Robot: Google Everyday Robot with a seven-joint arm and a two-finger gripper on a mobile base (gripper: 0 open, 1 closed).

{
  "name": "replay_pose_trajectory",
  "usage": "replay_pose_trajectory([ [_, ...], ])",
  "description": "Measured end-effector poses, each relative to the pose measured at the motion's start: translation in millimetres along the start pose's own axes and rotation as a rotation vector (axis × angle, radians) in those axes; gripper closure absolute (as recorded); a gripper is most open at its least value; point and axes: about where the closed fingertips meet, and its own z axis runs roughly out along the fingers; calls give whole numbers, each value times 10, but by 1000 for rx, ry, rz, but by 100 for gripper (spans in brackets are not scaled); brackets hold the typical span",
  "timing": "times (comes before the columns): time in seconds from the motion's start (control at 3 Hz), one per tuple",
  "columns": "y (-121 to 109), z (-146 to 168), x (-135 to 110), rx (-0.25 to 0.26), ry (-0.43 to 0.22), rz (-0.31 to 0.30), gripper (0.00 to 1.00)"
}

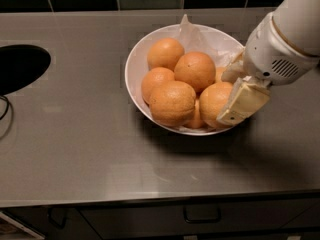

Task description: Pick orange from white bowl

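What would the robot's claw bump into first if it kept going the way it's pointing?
Most likely the orange at the right of the white bowl. The claw points down and left at it from the bowl's right edge, perhaps touching it; depth is unclear.

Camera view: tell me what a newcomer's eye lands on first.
A white bowl sits at the back centre of the grey counter, heaped with oranges on crumpled paper. The robot's cream pincer comes in from the right over the bowl's rim, close against the right-hand orange. A dark oval opening cuts the counter at far left.
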Motion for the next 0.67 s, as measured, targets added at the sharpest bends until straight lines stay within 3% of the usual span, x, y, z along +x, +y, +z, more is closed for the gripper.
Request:
replay_pose_trajectory([
  [0.67, -38, 263, 82, -12, -8, 10, 30],
])
